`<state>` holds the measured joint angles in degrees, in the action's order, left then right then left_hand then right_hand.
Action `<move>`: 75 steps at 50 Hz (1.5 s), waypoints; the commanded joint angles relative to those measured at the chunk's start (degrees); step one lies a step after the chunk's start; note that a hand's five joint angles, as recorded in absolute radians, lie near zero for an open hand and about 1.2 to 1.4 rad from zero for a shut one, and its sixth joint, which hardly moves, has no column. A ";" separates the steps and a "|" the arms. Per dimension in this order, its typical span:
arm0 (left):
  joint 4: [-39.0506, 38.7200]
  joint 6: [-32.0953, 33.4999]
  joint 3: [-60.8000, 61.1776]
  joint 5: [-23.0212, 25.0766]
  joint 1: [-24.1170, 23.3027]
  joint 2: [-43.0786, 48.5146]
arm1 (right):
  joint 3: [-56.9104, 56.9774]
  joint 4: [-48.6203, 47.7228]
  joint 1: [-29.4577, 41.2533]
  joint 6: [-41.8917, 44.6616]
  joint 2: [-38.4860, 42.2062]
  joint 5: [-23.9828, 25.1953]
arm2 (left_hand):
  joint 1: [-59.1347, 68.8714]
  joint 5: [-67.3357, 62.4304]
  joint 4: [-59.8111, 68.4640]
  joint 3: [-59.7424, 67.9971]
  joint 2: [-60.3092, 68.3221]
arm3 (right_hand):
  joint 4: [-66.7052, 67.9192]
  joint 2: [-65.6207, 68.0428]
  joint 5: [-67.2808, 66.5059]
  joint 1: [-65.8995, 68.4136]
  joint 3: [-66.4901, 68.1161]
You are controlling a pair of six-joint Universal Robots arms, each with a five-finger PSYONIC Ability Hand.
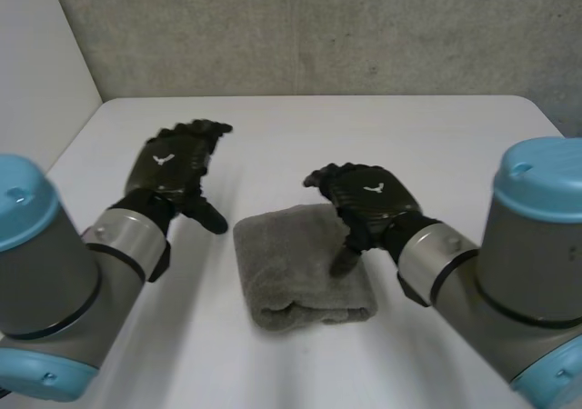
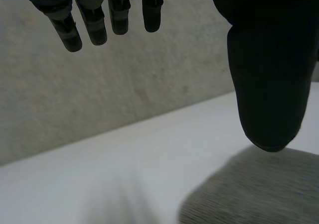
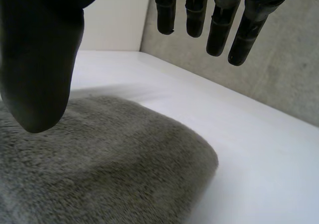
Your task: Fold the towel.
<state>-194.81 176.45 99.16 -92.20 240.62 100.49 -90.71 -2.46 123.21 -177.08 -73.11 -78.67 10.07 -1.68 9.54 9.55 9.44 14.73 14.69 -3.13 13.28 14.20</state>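
— At lower centre, towel (image 1: 291, 268): how far along?
— Already folded into a compact pad; little seems left. Left hand (image 1: 168, 168), upper left, fingers relaxed; right hand (image 1: 373, 195) likewise, thumb over it.

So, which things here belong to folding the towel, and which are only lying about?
Belong to the job:
- towel, grey, already lying folded
- left hand, open, beside the towel
- right hand, open, over the towel's right part

Not part of the job:
- table, white, only the support
- wall, grey, behind the table
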 commanded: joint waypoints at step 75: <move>31.33 0.39 -23.66 -9.58 0.46 -8.03 | 7.82 6.59 -14.57 9.73 -15.13 -11.24 | -0.07 1.68 0.46 0.45 0.56 | -4.73 -4.69 3.13 -3.28 -4.20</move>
<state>-164.14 177.23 75.81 -101.59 239.34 93.20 -84.41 1.27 109.56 -167.20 -88.11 -88.67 9.86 -1.68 9.53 9.49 9.39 14.73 14.68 -3.12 12.74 14.20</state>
